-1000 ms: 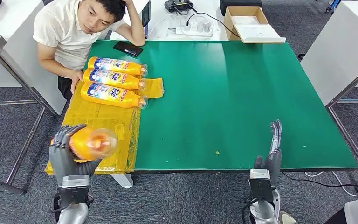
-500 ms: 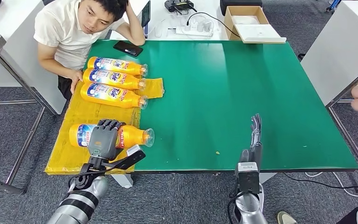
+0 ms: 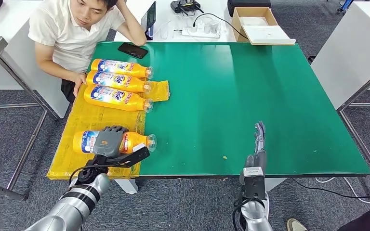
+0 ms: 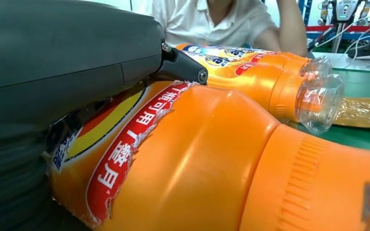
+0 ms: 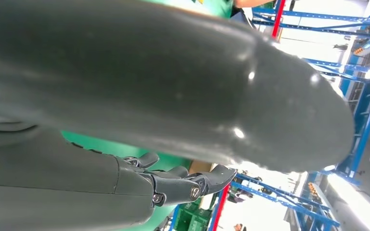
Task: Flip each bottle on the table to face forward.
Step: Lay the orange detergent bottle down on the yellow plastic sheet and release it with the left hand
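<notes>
item: four orange plastic bottles, all lying label-up; near-left orange plastic bottle (image 3: 89, 142) gripped by left hand (image 3: 108, 141) fingers; right hand (image 3: 258, 144) fingers open, empty; none apparently left.

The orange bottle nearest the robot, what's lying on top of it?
The robot's left hand rests on the orange bottle, its fingers draped over the middle. The label's blue end and the clear cap stay visible; the label's middle is covered.

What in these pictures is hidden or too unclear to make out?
- Nearest bottle: head view, the left hand covers the middle of its label.
- Phone: head view, too small to read its screen.
- Right hand: right wrist view, its grey cover hides most of the table.
</notes>
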Controlling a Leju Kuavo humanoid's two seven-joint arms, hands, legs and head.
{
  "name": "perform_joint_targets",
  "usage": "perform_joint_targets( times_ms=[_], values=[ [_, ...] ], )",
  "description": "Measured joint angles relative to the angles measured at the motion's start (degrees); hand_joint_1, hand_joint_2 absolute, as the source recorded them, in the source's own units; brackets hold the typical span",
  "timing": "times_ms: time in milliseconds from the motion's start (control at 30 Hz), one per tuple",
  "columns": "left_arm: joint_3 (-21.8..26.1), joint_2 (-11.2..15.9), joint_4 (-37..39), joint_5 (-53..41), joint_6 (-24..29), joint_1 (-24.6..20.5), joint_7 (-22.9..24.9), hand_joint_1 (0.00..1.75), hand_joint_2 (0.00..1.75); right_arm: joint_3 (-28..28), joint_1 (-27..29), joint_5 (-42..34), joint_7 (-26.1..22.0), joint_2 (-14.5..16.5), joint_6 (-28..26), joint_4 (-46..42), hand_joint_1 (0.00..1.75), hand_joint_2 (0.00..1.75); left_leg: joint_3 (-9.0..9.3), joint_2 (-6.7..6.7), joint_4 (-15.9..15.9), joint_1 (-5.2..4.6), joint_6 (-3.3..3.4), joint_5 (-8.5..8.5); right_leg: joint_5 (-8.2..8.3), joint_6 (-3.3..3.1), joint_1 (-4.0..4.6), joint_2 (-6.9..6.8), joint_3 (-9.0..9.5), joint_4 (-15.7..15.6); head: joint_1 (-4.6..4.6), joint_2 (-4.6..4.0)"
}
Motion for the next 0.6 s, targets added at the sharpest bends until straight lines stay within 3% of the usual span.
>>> perform_joint_targets(
  times_ms=[133, 167, 267, 600],
  values=[
    [0.0, -0.02, 0.54, 2.82, -3.94, -0.86, -1.33, 0.24, 1.75, -0.01, -0.03, 0.41, 0.0, 0.01, 0.56, 0.54, 0.0, 0.0, 0.04, -0.02, 0.0, 0.0, 0.0, 0.01, 0.0, 0.0, 0.0, -0.01, 0.04, 0.0, -0.01, 0.0],
    [0.0, -0.02, 0.55, 3.75, -5.46, -1.18, -1.76, 0.11, 1.75, -0.01, -0.03, 0.51, 0.0, 0.0, 0.69, 0.62, 0.0, 0.0, 0.05, -0.04, 0.0, 0.0, 0.0, 0.02, 0.0, 0.0, 0.0, -0.02, 0.05, 0.0, -0.01, 0.0],
    [-0.02, -0.07, 0.53, 6.62, -10.35, -2.09, -2.87, 0.0, 1.75, -0.13, -0.06, 0.66, 0.0, -0.02, 0.78, 0.8, 0.0, 0.0, 0.08, -0.08, 0.0, 0.0, 0.01, 0.03, 0.0, 0.0, 0.0, -0.05, 0.09, 0.0, -0.02, -0.01],
    [-0.92, -0.03, -0.2, 16.99, -25.28, -3.58, -9.12, 0.0, 1.75, -0.96, -0.68, 0.69, 0.0, -0.48, 0.83, 2.3, 0.0, 0.0, 0.09, -0.14, 0.0, -0.01, 0.01, 0.03, 0.0, 0.01, -0.01, -0.08, 0.14, 0.0, -0.02, -0.01]
  ],
)
